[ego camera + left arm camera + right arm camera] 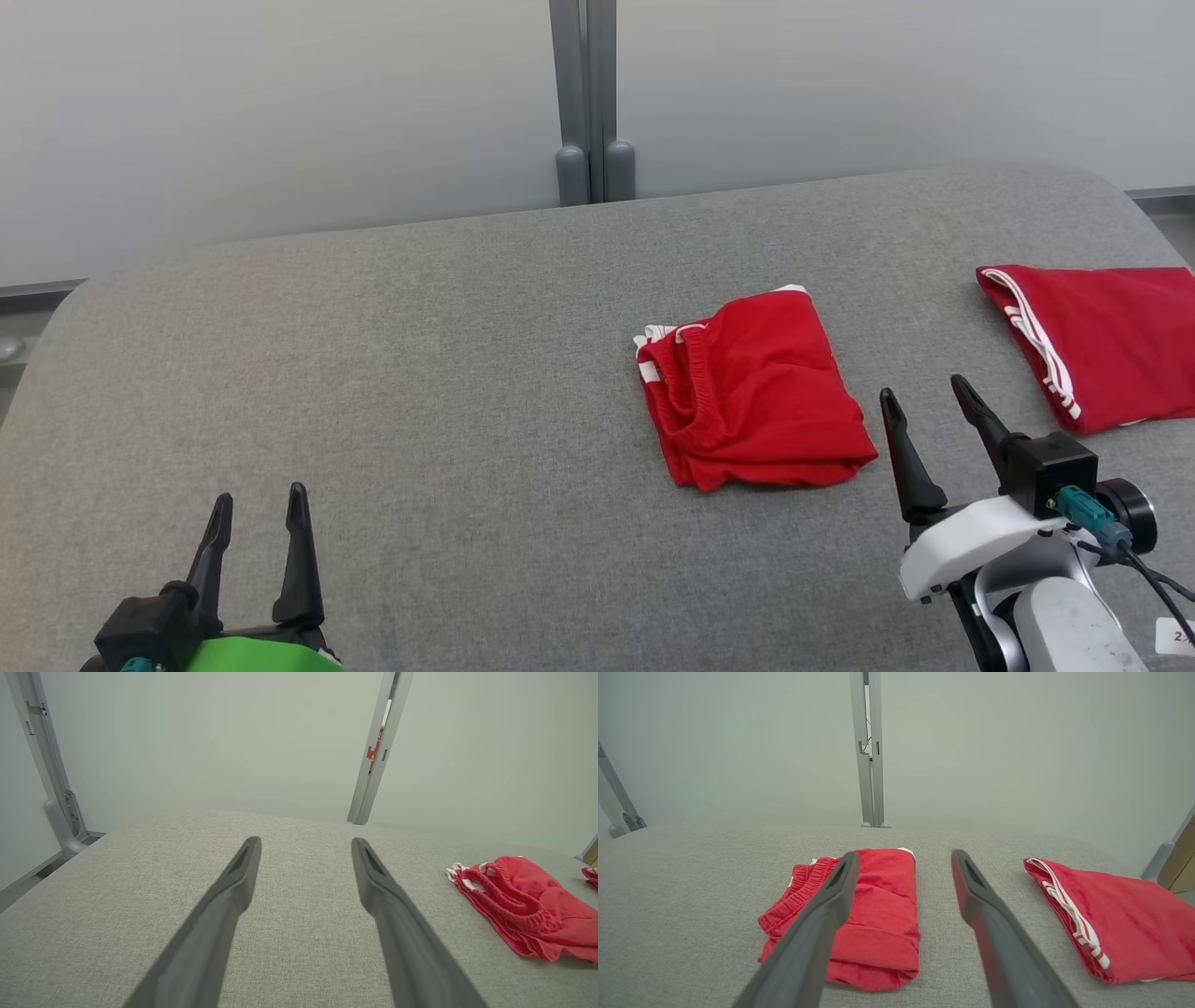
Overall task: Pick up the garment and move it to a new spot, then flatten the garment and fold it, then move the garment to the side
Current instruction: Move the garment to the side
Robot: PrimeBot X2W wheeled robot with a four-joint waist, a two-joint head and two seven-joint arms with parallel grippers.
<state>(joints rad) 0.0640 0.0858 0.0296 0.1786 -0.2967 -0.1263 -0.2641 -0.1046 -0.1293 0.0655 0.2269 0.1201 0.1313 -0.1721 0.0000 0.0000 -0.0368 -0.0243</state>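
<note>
A red garment (756, 392) with white trim and an elastic waistband lies folded into a compact bundle right of the grey table's centre; it also shows as the garment (523, 907) at the right of the left wrist view and the garment (873, 914) in the right wrist view. My right gripper (926, 399) hovers open just right of it, empty, fingers apart; from its wrist the gripper (903, 858) points over the bundle's right edge. My left gripper (261, 499) stands open and empty at the near left, the gripper (306, 844) well away from the cloth.
A second folded red garment with white stripes (1097, 341) lies at the table's right edge, also the striped garment (1111, 917) in the right wrist view. The grey fabric table (373, 373) is backed by a pale wall with a grey post (588, 103).
</note>
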